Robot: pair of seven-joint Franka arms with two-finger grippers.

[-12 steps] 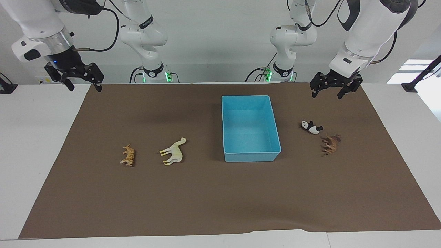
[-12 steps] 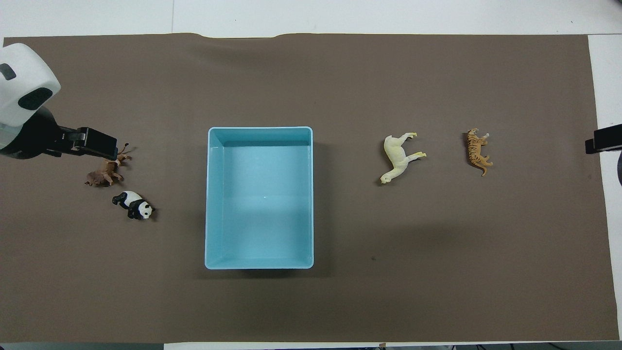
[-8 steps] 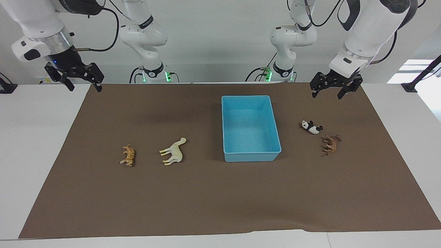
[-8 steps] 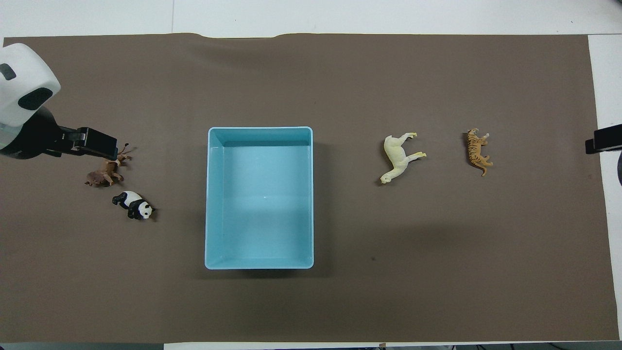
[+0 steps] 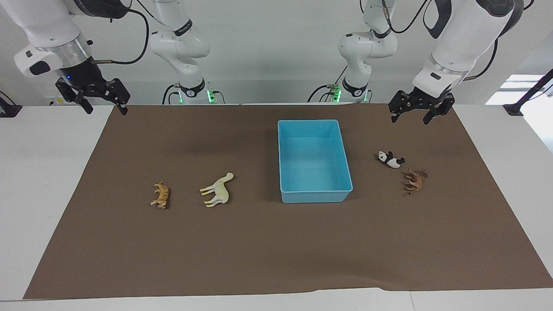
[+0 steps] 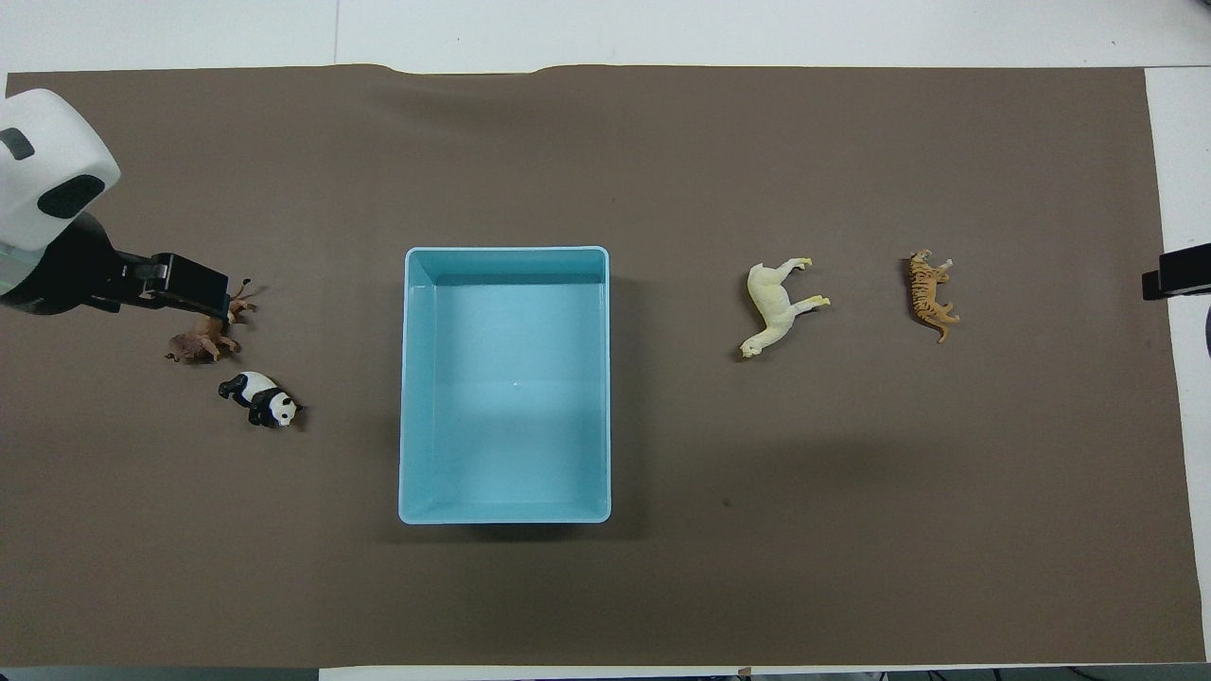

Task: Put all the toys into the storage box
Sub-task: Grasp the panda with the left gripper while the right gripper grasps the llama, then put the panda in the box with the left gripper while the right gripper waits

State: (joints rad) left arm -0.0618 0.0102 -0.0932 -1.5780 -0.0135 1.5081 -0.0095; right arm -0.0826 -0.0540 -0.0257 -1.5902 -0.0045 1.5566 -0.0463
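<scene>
The light blue storage box (image 5: 314, 196) (image 6: 409, 378) stands empty mid-mat. Toward the right arm's end lie an orange striped tiger (image 5: 160, 195) (image 6: 931, 294) and a cream long-necked animal (image 5: 217, 190) (image 6: 776, 305). Toward the left arm's end lie a panda (image 5: 391, 159) (image 6: 259, 399) and a brown animal (image 5: 415, 180) (image 6: 201, 342). My left gripper (image 5: 409, 117) (image 6: 194, 288) hangs open in the air over the mat by those two, touching neither. My right gripper (image 5: 107, 109) (image 6: 1173, 282) hangs open over the mat's corner at its own end, holding nothing.
A brown mat (image 5: 276, 259) covers most of the white table (image 5: 47, 172). All the toys lie on their sides on it, each pair well apart from the box. The arm bases stand at the table's robot end.
Both arms have shifted very slightly. The toys and the box stay where they were.
</scene>
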